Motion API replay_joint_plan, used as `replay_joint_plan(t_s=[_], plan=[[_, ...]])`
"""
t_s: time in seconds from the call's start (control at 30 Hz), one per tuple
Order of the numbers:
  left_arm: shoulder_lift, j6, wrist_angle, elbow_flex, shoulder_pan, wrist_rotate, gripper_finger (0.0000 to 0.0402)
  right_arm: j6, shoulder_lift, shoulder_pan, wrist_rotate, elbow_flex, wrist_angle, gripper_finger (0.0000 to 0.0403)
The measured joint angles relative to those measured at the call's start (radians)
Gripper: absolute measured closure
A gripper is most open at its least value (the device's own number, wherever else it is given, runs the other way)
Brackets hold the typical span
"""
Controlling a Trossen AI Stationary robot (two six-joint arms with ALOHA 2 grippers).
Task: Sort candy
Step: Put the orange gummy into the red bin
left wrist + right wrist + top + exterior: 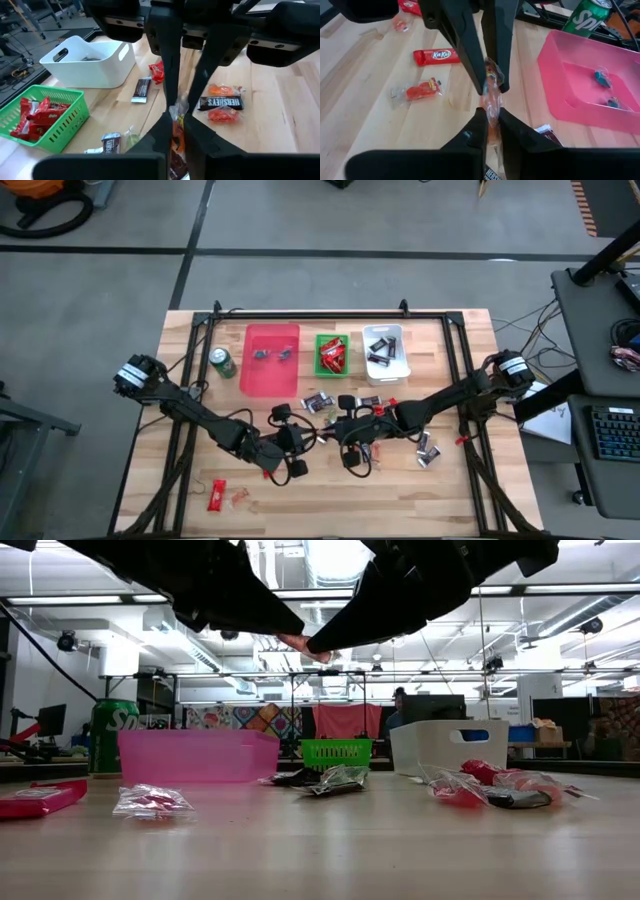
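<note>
Item: one small sweet in a clear crinkled wrapper with orange-red filling [491,92], held up over the middle of the pale wooden slatted table [180,430], between the two arms and clear of the boards.

Left gripper [172,122]: fingers drawn together on one end of the sweet; we see wrapper pinched between the dark tips.

Right gripper [489,117]: fingers also nearly together on the opposite end of the same sweet (how firm that hold is we cannot tell).

Governing relation: the sweet's long axis runs from one gripper straight to the other, tips facing tips, almost touching. Neither arm is nearer; both have it. We judge this a hand-over, so the coming move turns on one pair letting go while the other keeps its pinch.

Receptacles, far edge of table: shallow translucent pink plastic tray [250,370] with two dark pieces inside; small green mesh basket [320,340] of red-wrapped bars; white plastic bin [403,352] holding dark-wrapped pieces. The pink tray lies towards the left arm's side, the white bin towards the right's.

Loose stock: a flat red-wrapped bar [436,55], a clear-wrapped orange piece [417,91], a dark-wrapped chocolate bar [220,102], others scattered mid-table
</note>
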Motion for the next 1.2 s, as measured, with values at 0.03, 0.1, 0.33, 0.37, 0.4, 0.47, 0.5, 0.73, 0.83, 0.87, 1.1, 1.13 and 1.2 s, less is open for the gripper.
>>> replay_joint_plan(t_s=[0.03,0.1,0.33,0.37,0.4,0.47,0.5,0.73,0.83,0.87,1.1,1.13,1.2], plan=[[-0.002,0.002,-0.001,0.000,0.002,0.000,0.0389,0.007,-0.003,-0.003,0.001,0.000,-0.001,0.0358],[-0.006,0.005,-0.006,0.000,0.006,-0.003,0.0389,0.030,-0.013,-0.004,0.000,0.000,-0.003,0.0339],[-0.134,0.013,-0.274,0.001,0.059,-0.096,0.0397,0.157,-0.107,-0.017,0.115,0.000,-0.036,0.0281],[-0.159,0.007,-0.336,0.003,0.080,-0.109,0.0397,0.197,-0.124,-0.017,0.157,0.000,-0.047,0.0275],[-0.184,-0.008,-0.401,0.005,0.105,-0.126,0.0397,0.241,-0.142,-0.017,0.193,0.000,-0.057,0.0269],[-0.228,-0.072,-0.547,0.008,0.172,-0.192,0.0397,0.291,-0.171,-0.018,0.232,0.000,-0.066,0.0258],[-0.247,-0.110,-0.618,0.010,0.214,-0.220,0.0397,0.300,-0.182,-0.019,0.235,0.001,-0.065,0.0253],[-0.282,-0.239,-0.841,0.005,0.569,-0.047,0.0397,0.306,-0.179,-0.017,0.233,0.001,-0.058,0.0233],[-0.252,-0.239,-0.837,0.004,0.675,0.043,0.0389,0.313,-0.159,-0.018,0.233,0.001,-0.063,0.0232],[-0.242,-0.238,-0.838,0.004,0.696,0.053,0.0385,0.318,-0.153,-0.018,0.233,0.001,-0.067,0.0232],[-0.210,-0.238,-0.839,0.003,0.719,0.051,0.0344,0.448,-0.153,-0.026,0.225,0.000,-0.192,0.0232],[-0.209,-0.238,-0.839,0.003,0.717,0.050,0.0338,0.465,-0.155,-0.029,0.225,0.000,-0.211,0.0232],[-0.209,-0.238,-0.839,0.003,0.711,0.049,0.0326,0.497,-0.162,-0.033,0.225,0.000,-0.248,0.0232]])
